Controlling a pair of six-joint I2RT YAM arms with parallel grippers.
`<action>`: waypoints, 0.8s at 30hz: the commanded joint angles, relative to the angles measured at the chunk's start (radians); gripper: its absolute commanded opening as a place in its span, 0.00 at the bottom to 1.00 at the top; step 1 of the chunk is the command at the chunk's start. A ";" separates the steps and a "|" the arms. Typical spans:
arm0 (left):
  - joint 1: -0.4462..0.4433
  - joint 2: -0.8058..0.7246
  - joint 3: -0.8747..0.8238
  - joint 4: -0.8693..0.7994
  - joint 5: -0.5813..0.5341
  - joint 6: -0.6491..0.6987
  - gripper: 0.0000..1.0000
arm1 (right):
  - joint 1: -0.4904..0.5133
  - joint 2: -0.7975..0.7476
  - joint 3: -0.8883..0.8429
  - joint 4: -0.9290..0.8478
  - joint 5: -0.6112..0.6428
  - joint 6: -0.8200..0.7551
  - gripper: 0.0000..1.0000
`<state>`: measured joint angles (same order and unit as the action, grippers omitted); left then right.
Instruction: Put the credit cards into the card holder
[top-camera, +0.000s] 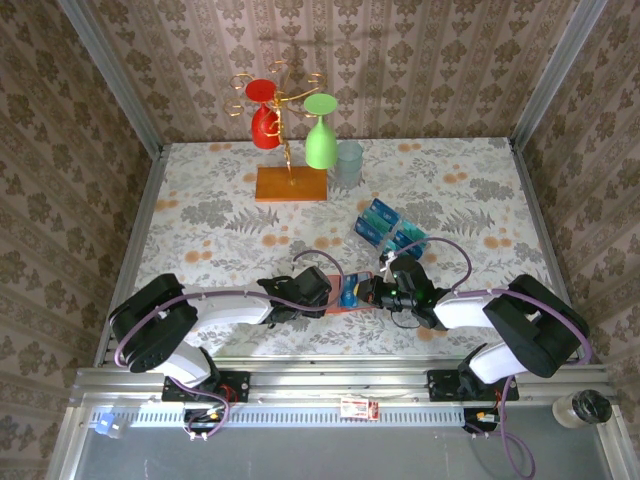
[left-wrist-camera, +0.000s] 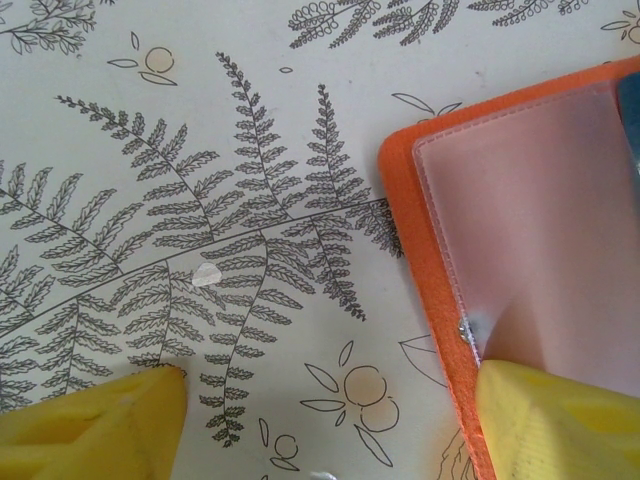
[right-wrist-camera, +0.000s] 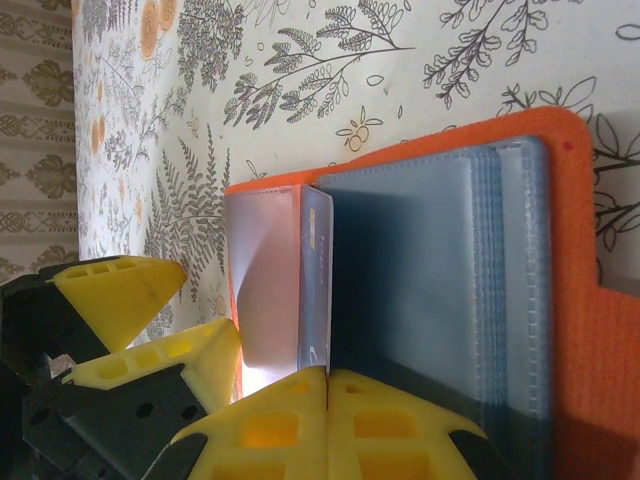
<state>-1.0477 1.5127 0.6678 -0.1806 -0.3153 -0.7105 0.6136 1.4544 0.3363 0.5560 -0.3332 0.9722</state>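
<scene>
The step in hand looks like sliding one card into a pocket. The card holder (top-camera: 346, 308) lies open by the near edge of the worktop (top-camera: 200, 200), about midway along it, between the two hands. The right hand (right-wrist-camera: 328, 385) is pinched shut, and a blue card (right-wrist-camera: 318, 270) standing on edge between the clear flap and the grey-blue pockets seems to run into that pinch. The left hand (left-wrist-camera: 330, 385) is spread wide and grips nothing. One finger (left-wrist-camera: 560, 420) rests on the holder's clear flap and the other sits on the bare worktop. Next, I'd guess, the card needs pushing fully home while the holder is pinned. More cards (top-camera: 388, 228) wait in the clear rack farther back.
</scene>
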 joint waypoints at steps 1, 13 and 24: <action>-0.008 0.013 0.003 -0.017 -0.021 -0.016 0.77 | 0.007 0.010 -0.014 -0.047 -0.028 -0.021 0.00; -0.008 0.013 0.001 -0.017 -0.021 -0.018 0.77 | 0.000 0.055 0.000 -0.039 -0.058 -0.023 0.00; -0.009 0.008 -0.002 -0.016 -0.022 -0.019 0.77 | -0.015 0.126 0.058 -0.072 -0.103 -0.053 0.00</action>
<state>-1.0477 1.5131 0.6678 -0.1810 -0.3202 -0.7116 0.6010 1.5455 0.3767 0.5499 -0.4114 0.9535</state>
